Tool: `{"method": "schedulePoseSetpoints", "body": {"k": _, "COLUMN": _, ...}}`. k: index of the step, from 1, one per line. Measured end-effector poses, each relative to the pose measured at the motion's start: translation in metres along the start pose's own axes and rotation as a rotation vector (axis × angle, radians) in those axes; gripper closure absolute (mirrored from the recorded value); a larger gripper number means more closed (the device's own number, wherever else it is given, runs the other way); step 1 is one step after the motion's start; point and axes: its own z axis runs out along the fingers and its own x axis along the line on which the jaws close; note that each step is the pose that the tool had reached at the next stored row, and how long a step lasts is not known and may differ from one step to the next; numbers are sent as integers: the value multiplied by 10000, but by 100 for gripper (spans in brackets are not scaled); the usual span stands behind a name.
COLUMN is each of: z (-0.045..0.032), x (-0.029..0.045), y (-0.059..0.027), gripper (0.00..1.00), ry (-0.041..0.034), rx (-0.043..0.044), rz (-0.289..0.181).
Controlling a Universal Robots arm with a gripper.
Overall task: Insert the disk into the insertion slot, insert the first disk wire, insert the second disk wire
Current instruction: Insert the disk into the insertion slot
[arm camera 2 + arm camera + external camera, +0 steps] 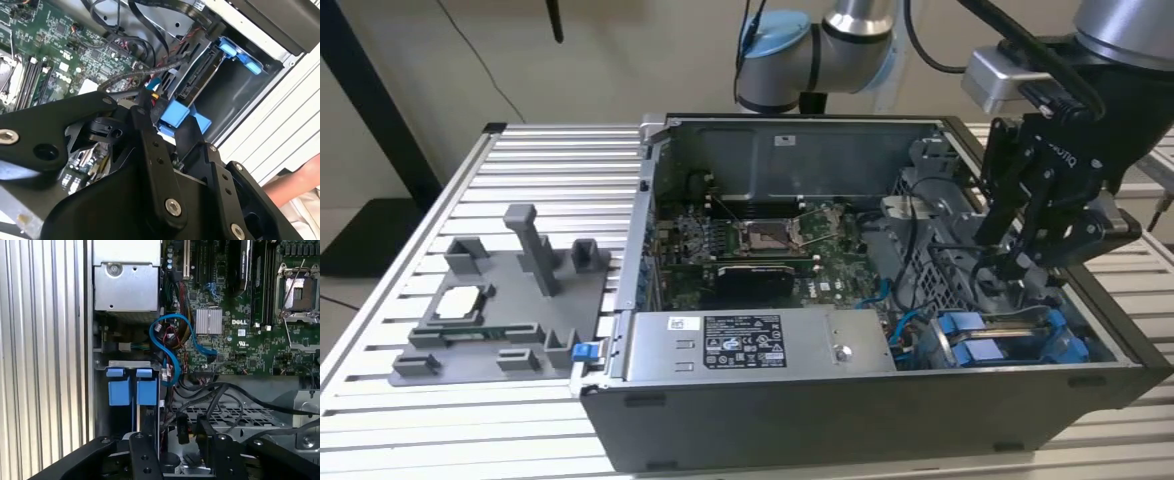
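One disk in its blue frame sits in the insertion slot, at the computer case's near corner on the exterior view's right. The tool hangs inside the case just above that slot, among black wires. It is spread, not pinching anything.

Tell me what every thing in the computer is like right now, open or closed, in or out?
computer case: open, side panel off, lying on its side.
disk: seated in the insertion slot.
insertion slot: filled by the disk.
gripper: down inside the case, near the disk's end.
processor socket: bare, no cooler on it.
blue cable: curled in a loop beside the slot.
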Motion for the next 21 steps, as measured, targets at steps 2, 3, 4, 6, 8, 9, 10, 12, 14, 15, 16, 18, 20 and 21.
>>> {"method": "schedulePoseSetpoints", "body": {"k": 2, "z": 11, "x": -7, "y": 4, "gripper": 0, "ry": -105, "rx": 4, "rz": 1}}
{"method": "schedulePoseSetpoints", "body": {"k": 3, "z": 16, "x": -10, "y": 6, "gripper": 0, "ry": -175, "rx": 6, "rz": 1}}
{"method": "schedulePoseSetpoints", "body": {"k": 4, "z": 18, "x": -12, "y": 7, "gripper": 100, "ry": -238, "rx": 12, "rz": 0}}
{"method": "schedulePoseSetpoints", "body": {"k": 6, "z": 19, "x": -14, "y": 9, "gripper": 100, "ry": -329, "rx": 56, "rz": 0}}
{"method": "schedulePoseSetpoints", "body": {"k": 8, "z": 20, "x": -14, "y": 8, "gripper": 100, "ry": -412, "rx": 122, "rz": -3}}
{"method": "schedulePoseSetpoints", "body": {"k": 9, "z": 20, "x": -14, "y": 8, "gripper": 100, "ry": -441, "rx": 156, "rz": -5}}
{"method": "schedulePoseSetpoints", "body": {"k": 10, "z": 20, "x": -15, "y": 8, "gripper": 100, "ry": -454, "rx": 179, "rz": -6}}
{"method": "schedulePoseSetpoints", "body": {"k": 12, "z": 21, "x": -15, "y": 8, "gripper": 100, "ry": -457, "rx": 184, "rz": -7}}
{"method": "schedulePoseSetpoints", "body": {"k": 14, "z": 21, "x": -14, "y": 9, "gripper": 100, "ry": -460, "rx": 185, "rz": -6}}
{"method": "schedulePoseSetpoints", "body": {"k": 15, "z": 21, "x": -14, "y": 10, "gripper": 100, "ry": -465, "rx": 185, "rz": -6}}
{"method": "schedulePoseSetpoints", "body": {"k": 16, "z": 20, "x": -14, "y": 11, "gripper": 100, "ry": -471, "rx": 185, "rz": -6}}
{"method": "schedulePoseSetpoints", "body": {"k": 18, "z": 16, "x": -12, "y": 14, "gripper": 100, "ry": -484, "rx": 185, "rz": -6}}
{"method": "schedulePoseSetpoints", "body": {"k": 20, "z": 16, "x": -7, "y": 15, "gripper": 100, "ry": -486, "rx": 185, "rz": -6}}
{"method": "schedulePoseSetpoints", "body": {"k": 21, "z": 16, "x": -5, "y": 15, "gripper": 100, "ry": -485, "rx": 184, "rz": -6}}
